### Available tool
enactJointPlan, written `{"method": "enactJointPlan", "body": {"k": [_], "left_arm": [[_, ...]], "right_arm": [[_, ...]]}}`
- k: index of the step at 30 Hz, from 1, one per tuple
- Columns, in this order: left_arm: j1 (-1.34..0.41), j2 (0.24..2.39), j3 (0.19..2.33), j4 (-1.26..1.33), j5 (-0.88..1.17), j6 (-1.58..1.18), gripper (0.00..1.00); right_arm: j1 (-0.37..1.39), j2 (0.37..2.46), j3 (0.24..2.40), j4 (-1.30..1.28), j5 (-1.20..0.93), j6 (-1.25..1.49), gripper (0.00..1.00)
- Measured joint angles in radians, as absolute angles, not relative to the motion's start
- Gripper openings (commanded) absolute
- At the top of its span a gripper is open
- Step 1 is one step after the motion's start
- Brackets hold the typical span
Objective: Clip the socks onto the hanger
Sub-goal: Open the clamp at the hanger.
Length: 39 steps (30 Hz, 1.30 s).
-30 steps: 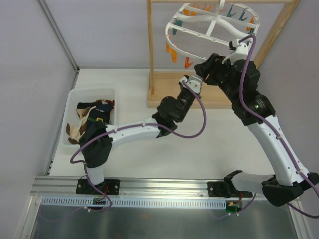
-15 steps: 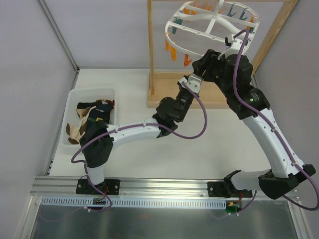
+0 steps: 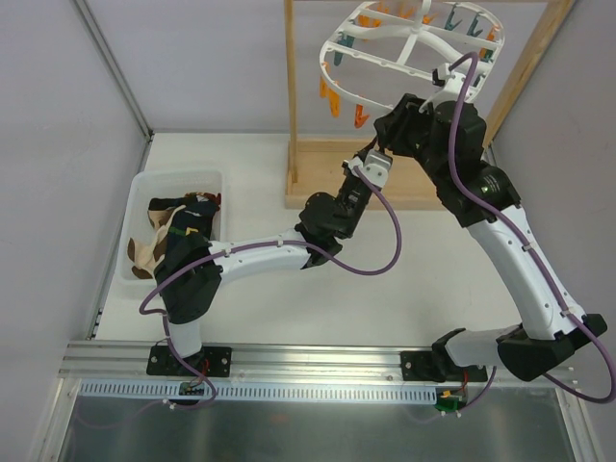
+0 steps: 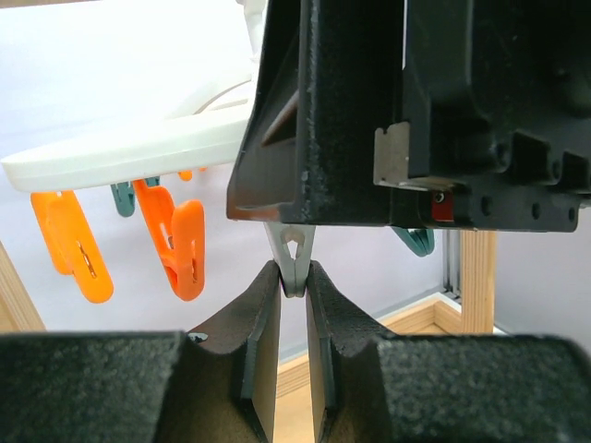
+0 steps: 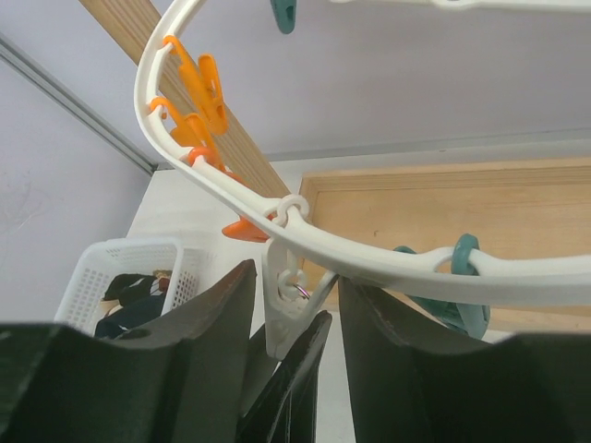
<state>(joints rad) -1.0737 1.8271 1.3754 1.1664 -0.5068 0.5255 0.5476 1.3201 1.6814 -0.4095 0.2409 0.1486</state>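
Under the hanger's [image 5: 388,263] near rim, my right gripper [image 5: 291,305] is closing on a white peg [image 5: 280,318]; my left gripper [image 4: 294,277] pinches its tip, so clipping looks near.

My arms [image 3: 260,252]: white link shells, black joints, looping purple cables [image 3: 380,255], matte black fingers [image 4: 263,351].

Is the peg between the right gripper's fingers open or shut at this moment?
Cannot tell. In the right wrist view the white peg hangs from the hanger between the right gripper fingers, but the left gripper hides its tips.
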Motion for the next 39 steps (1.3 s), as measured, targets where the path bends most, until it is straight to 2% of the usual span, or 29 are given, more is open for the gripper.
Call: {"method": "enactJointPlan", "body": {"k": [3,4,10,12,13,17,26,34,39], "left_arm": [[-1.074,1.827,1.375,1.172,-0.506,0.537,0.00],[-1.074,1.827,1.375,1.173,-0.506,0.538,0.00],[-1.073,1.827,1.356,1.194,-0.500,0.546,0.01],[-1.073,1.827,1.350,1.201,-0.498,0.547,0.04],[-1.073,1.827,1.349,1.206,-0.499,0.543,0.11],[-1.073,1.820,1.330,1.213,-0.496,0.508,0.26],[-1.036,1.654,1.199,1.001,-0.304,0.181,0.46],[-0.812,1.527,1.138,0.959,-0.022,-0.223,0.47],[-0.785,1.546,1.139,0.949,0.125,-0.343,0.47]], "right_arm": [[0.548,1.320,1.683,-0.410,0.245,0.148,0.40],[0.548,1.320,1.683,-0.410,0.247,0.147,0.33],[0.548,1.324,1.683,-0.416,0.245,0.145,0.14],[0.549,1.324,1.683,-0.418,0.244,0.144,0.11],[0.549,1.324,1.683,-0.417,0.243,0.142,0.10],[0.549,1.316,1.664,-0.406,0.236,0.133,0.09],[0.524,1.295,1.618,-0.323,0.167,0.110,0.07],[0.485,1.267,1.576,-0.279,0.067,0.113,0.07],[0.467,1.252,1.559,-0.269,0.036,0.121,0.06]]}}
